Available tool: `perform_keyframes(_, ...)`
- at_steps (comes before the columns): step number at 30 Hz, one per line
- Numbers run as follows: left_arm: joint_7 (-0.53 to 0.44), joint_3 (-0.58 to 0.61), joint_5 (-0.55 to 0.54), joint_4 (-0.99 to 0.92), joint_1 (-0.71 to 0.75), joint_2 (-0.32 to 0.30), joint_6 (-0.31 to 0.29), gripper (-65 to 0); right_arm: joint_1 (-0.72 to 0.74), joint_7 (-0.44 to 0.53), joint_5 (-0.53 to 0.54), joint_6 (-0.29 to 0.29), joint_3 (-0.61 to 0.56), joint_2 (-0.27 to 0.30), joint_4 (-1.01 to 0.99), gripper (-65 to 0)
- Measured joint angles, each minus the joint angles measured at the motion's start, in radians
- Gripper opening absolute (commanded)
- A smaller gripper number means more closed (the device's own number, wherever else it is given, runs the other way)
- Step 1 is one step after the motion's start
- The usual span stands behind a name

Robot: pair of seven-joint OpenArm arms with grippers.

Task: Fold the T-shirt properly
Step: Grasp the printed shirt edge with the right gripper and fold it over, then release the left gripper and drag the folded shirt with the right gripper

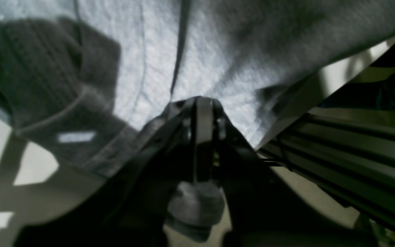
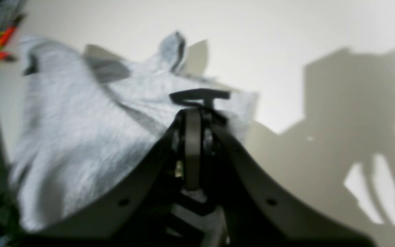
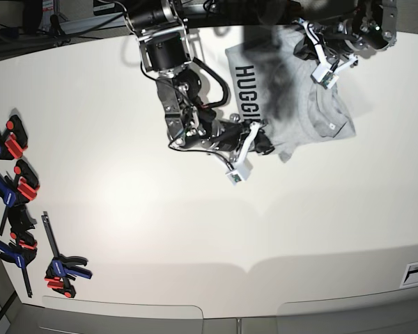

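Lying at the table's (image 3: pixel 125 229) far edge, the T-shirt (image 3: pixel 303 104) is bunched and partly lifted between both arms, its black lettering facing up along one side. The right gripper (image 3: pixel 262 145) is closed, pinching the shirt's near edge; its wrist view shows the jaws shut with grey cloth drawn up into them. The left gripper (image 3: pixel 313 52) is closed too, clamping a fold near the shirt's far corner, fabric filling most of its wrist view. Several clamps (image 3: pixel 17 209) lie well apart along the table's side edge.
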Motion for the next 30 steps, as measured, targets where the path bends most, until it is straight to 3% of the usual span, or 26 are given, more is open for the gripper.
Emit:
perform_keyframes(9, -0.133, -0.006, -0.072, -0.142, -0.009, -0.003, -0.033, -65.0, 0.051, 0.000, -0.161, -0.109, -0.005, -0.006, 0.006, -65.0)
perform_keyframes(13, -0.139, -0.006, -0.074, -0.147, -0.013, -0.003, -0.034, -65.0, 0.111, -0.012, -0.243, -0.166, 0.001, 0.003, 0.002, -65.0)
perform_keyframes(20, -0.144, -0.006, -0.074, -0.148, -0.014, -0.003, -0.034, -65.0, 0.254, -0.008, -0.250, -0.167, 0.124, 0.002, 0.002, -65.0)
perform_keyframes(22, -0.144, -0.005, -0.071, -0.147, -0.021, -0.003, -0.035, -65.0, 0.280, -0.027, -0.215, -0.116, 0.176, 0.004, 0.002, -65.0)
perform_keyframes(26, -0.092, -0.002, -0.046, -0.086, -0.049, -0.003, -0.023, -65.0, 0.301, -0.128, 0.021, 0.140, 0.235, 0.008, 0.003, -65.0)
perform_keyframes(27, -0.087, -0.003, -0.055, -0.058, -0.052, -0.003, -0.016, -65.0, 0.300, -0.169, 0.099, 0.181, 0.237, 0.005, 0.003, -65.0)
perform_keyframes(28, -0.087, -0.008, -0.060, -0.025, -0.051, -0.003, -0.006, -65.0, 0.298, -0.218, 0.167, 0.182, 0.234, 0.002, 0.004, -65.0)
perform_keyframes(30, -0.096, -0.045, -0.081, 0.063, -0.045, -0.009, -0.058, -65.0, 0.291, -0.325, 0.282, 0.182, 0.219, 0.000, 0.004, -65.0)
